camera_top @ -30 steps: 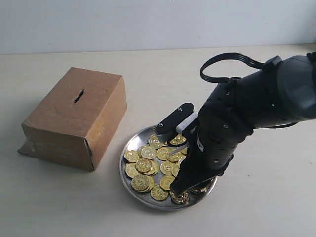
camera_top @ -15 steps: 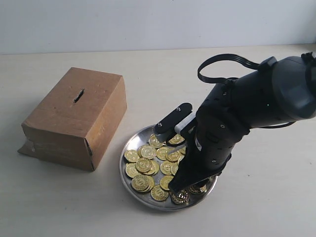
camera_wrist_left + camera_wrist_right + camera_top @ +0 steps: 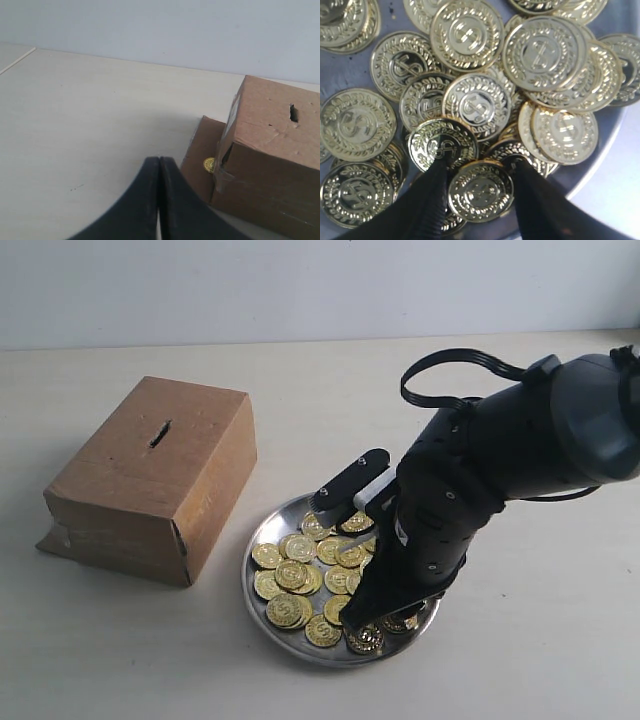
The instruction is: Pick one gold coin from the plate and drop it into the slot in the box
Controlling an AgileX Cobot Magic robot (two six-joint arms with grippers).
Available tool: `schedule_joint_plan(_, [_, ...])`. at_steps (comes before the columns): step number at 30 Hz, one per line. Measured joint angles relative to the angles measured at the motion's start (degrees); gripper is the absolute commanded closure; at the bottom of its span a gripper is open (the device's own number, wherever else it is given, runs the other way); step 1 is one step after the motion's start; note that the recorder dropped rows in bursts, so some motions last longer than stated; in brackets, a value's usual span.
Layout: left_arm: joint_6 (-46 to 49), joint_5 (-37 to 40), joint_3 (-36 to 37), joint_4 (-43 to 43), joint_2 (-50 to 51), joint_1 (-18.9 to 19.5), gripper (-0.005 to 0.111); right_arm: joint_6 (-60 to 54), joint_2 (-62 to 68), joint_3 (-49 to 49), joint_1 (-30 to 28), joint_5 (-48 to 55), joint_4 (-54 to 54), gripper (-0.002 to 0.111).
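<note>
Pale bench (image 3: pixel 120 670) meets a plain wall at its far edge. In the exterior view the box (image 3: pixel 150 480) stands with its slot (image 3: pixel 160 433) on top. Just beside it, nearer the front edge, is the plate (image 3: pixel 268 528), heaped with gold coins. The right gripper (image 3: pixel 362 620) is down at the plate's near rim.

Only the right wrist view shows its fingers (image 3: pixel 427 205) spread either side of one coin (image 3: pixel 481 190).

Only the left wrist view shows the left gripper (image 3: pixel 159 165), its fingers pressed together, and a stray coin (image 3: pixel 209 164) on the box's flap.
</note>
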Motion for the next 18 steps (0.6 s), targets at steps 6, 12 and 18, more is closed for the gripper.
schedule_joint_plan(6, [0.0, 0.0, 0.0, 0.0, 0.0, 0.0, 0.107, 0.0, 0.4, -0.8, 0.0, 1.0, 0.0, 0.108])
schedule_joint_plan(12, [0.0, 0.0, 0.0, 0.0, 0.0, 0.0, 0.107, 0.0, 1.2, -2.9, 0.0, 3.7, 0.4, 0.108])
schedule_joint_plan(18, [0.0, 0.0, 0.0, 0.0, 0.0, 0.0, 0.107, -0.1, 1.7, -5.1, 0.0, 6.5, 0.5, 0.108])
